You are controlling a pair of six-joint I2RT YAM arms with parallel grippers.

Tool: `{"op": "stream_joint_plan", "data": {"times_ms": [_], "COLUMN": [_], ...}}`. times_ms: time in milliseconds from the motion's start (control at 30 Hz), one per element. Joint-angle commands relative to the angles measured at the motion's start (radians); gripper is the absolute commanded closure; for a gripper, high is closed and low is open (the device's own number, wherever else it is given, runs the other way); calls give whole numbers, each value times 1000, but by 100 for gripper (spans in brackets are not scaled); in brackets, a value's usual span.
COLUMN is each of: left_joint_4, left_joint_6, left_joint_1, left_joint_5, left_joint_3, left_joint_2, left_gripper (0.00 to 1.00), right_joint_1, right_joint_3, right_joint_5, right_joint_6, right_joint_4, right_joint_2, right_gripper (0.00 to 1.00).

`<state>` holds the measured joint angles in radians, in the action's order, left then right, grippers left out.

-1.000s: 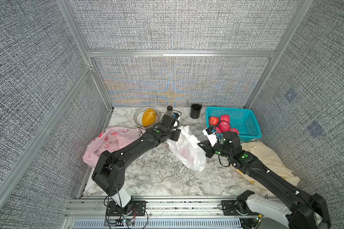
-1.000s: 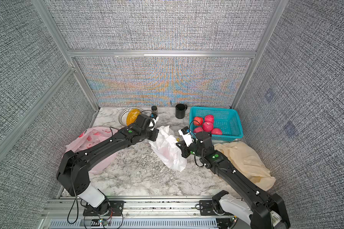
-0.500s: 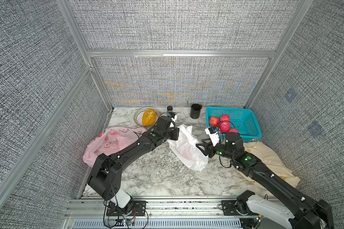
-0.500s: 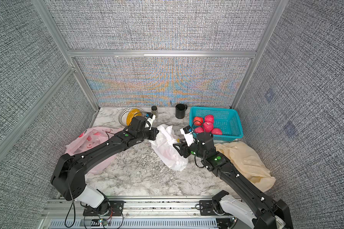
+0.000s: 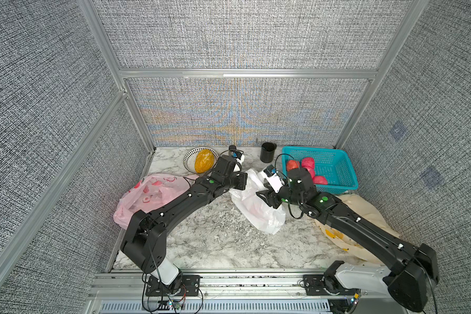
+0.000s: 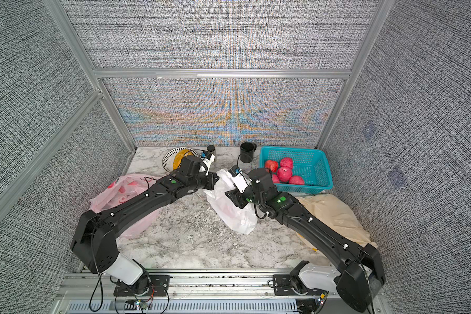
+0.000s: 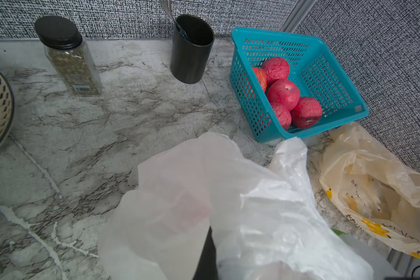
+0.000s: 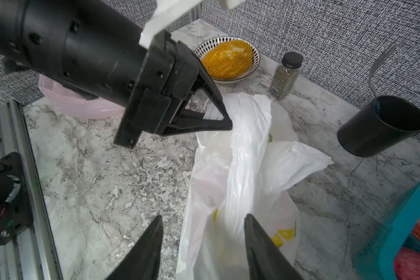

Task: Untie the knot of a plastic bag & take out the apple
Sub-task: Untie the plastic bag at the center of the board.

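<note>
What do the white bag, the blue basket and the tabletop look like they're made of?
White bag: thin plastic film, semi-translucent and glossy; it crumples into soft folds. Basket: rigid moulded plastic, teal, with a grid of holes. Tabletop: marble-look, grey-veined, matte; real stone or printed laminate, cannot tell.

The whole table (image 5: 215, 244) is viewed from high above in both top views; the white bag (image 7: 264, 206) is shared close-up by both wrist views.
</note>
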<state>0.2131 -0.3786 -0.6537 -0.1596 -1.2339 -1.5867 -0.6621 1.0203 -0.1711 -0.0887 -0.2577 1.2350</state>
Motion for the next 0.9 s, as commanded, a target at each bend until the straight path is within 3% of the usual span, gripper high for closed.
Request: {"op": "stream_joint_plan", "data": {"times_ms": [0,300,500,867], "left_joint_4": [23,36,44,23], "left_joint_6": [5,10,12,-27], "left_joint_1": [0,0,-1,30], "left_joint_5": [-1,2,11,58], "left_joint_3": [-9,-32,-35,-15], "left_joint_2": [-2,-17,-16,-41], "left_gripper": [100,100,100,100], "right_joint_1": [-15,-34,-41,-43], "right_joint_3": [-14,-84,-71,-243], "right_joint_5": [95,142,170,117], "right_joint_6": [-33,-9,9,172], "right_joint_4": [-45,-51,-95,-55], "right_joint_2": [-8,-31,3,-216], "right_gripper": [50,70,93,93]}}
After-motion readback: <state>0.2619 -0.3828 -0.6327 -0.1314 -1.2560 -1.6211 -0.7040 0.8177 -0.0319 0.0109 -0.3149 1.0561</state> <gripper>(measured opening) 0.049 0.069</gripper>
